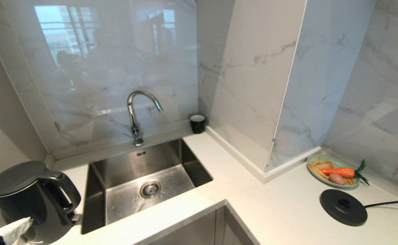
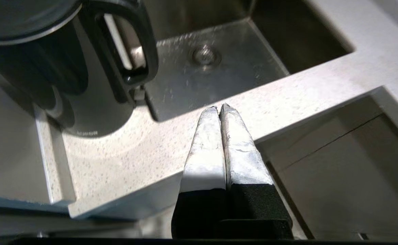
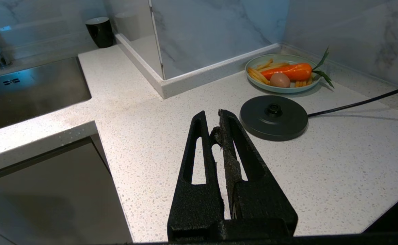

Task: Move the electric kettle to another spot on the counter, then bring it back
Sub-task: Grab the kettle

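The electric kettle (image 1: 25, 200), glossy black with a flat dark-grey lid and a loop handle, stands on the white speckled counter (image 1: 253, 204) to the left of the sink. My left gripper (image 1: 27, 221) comes in at the bottom left corner, just in front of the kettle, white-wrapped fingers pressed together and empty. In the left wrist view the gripper (image 2: 219, 107) hovers over the counter's front strip (image 2: 117, 153), apart from the kettle (image 2: 83, 98) and its handle (image 2: 146, 44). My right gripper (image 3: 212, 115) is shut and empty above the counter (image 3: 144, 122).
A steel sink (image 1: 144, 177) with a chrome tap (image 1: 136, 112) lies right of the kettle. At the back corner stands a small black cup (image 1: 197, 123). A round black base disc (image 1: 343, 207) with a cord and a plate (image 1: 335, 165) holding a carrot sit far right.
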Controlling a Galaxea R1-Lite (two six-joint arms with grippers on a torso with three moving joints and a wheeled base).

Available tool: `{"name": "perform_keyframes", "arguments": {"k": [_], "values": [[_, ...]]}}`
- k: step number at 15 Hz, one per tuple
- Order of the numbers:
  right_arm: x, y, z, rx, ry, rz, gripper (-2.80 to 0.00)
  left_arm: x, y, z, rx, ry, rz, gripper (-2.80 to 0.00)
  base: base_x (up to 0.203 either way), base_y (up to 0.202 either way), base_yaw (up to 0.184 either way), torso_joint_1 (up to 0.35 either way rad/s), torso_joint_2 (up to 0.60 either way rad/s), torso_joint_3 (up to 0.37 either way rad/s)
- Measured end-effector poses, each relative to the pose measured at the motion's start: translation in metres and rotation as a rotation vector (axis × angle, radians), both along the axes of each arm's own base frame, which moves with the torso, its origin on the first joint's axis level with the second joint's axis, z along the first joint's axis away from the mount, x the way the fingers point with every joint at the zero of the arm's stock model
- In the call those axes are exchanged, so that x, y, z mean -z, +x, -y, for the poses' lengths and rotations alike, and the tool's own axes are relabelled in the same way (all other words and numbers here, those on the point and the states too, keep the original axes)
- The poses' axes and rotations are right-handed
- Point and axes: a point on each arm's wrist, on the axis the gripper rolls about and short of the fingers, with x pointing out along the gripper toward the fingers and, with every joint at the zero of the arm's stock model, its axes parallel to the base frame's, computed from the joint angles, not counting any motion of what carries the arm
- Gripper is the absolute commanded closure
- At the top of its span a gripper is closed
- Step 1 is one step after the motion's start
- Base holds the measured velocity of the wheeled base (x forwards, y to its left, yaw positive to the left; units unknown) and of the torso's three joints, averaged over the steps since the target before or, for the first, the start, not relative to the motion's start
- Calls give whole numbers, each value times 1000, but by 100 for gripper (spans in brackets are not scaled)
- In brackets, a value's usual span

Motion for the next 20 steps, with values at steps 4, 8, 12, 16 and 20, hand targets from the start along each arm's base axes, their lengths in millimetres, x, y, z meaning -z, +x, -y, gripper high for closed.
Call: {"name": "perform_keyframes", "arguments": {"k": [4,8,12,16,20], "values": [[0,0,0,0,0,0,0,17,60,-2,-141,-47,-227,0,0,0,0,0,0,0],[0,0,0,0,0,0,0,41,101,-5,-205,-88,-335,0,0,0,0,0,0,0],[0,0,0,0,0,0,0,67,120,-9,-234,-95,-349,-280,0,0,0,-1,1,6],[0,0,0,0,0,0,0,80,125,-14,-255,-110,-310,-280,0,0,0,0,0,0],[0,0,0,0,0,0,0,96,128,-17,-244,-135,-227,-280,0,0,0,0,0,0]]}}
